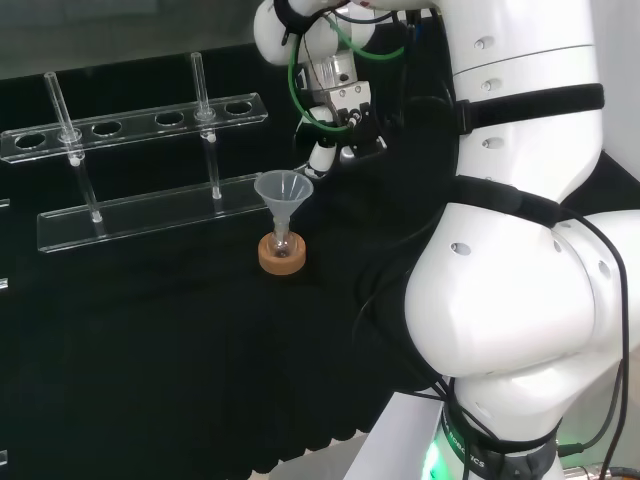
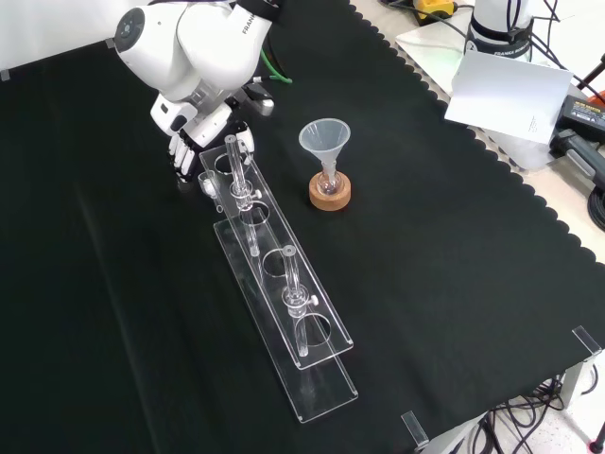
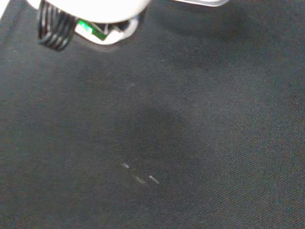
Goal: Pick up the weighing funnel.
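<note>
Small clear scoop-like weighing funnel (image 2: 205,182): upper left of the front view, just below the black-and-white robot hand (image 2: 194,142), beside the far end of the clear acrylic tube rack (image 2: 317,326). Contact unclear. Cannot tell whether the hand is spread or pinching.

We see black cloth (image 2: 454,284) over the whole bench, with a scalloped hem at the front view's right. Past it are a pale tabletop (image 2: 425,47), a white sheet (image 2: 506,95) and cables (image 2: 515,416). Head view: a grey surface (image 1: 100,30) beyond the cloth. Light is even.

Black cloth (image 3: 200,143) beyond the blurred white hand (image 3: 90,5)
</note>
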Controlling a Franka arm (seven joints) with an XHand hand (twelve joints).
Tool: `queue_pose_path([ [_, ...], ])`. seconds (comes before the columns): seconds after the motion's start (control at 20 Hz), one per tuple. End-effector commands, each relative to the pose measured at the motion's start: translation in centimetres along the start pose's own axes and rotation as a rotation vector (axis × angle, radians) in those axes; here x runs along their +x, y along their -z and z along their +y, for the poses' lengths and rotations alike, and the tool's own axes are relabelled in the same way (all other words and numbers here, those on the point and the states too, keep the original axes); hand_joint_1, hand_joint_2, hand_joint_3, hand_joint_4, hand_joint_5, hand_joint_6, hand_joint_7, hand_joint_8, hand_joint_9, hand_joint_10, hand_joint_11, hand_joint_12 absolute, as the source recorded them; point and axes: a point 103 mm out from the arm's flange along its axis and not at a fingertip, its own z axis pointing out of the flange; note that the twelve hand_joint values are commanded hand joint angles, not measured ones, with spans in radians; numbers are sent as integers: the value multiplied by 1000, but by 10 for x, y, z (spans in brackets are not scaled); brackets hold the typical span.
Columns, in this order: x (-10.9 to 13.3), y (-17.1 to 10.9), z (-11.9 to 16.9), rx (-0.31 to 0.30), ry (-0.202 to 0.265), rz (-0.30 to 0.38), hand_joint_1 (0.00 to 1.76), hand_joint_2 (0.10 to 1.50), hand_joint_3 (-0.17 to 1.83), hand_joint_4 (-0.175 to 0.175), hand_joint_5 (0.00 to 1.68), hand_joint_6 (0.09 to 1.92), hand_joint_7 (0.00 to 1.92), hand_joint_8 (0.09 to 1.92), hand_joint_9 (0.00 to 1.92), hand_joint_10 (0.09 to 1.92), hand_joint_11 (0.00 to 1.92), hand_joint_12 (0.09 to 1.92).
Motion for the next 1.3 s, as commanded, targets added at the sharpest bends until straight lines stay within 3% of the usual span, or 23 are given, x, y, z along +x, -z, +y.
queue_pose_path([
  [0.05, -7, -9, 1, -21, -60, -3, 986, 543, 705, -36, 618, 499, 401, 700, 633, 567, 481, 1279],
  [0.15, -7, -11, 2, -13, -66, -3, 982, 543, 713, -35, 615, 648, 409, 706, 642, 568, 482, 1283],
  [0.35, -8, -13, 5, -25, -77, 1, 975, 545, 720, -33, 667, 777, 415, 712, 650, 571, 487, 1281],
  [0.6, -6, -15, 10, -51, -91, 6, 968, 547, 723, -31, 709, 823, 431, 719, 659, 575, 497, 1282],
  [1.3, -7, -18, 17, -54, -126, -1, 962, 549, 725, -30, 793, 883, 467, 730, 694, 583, 516, 1276],
])
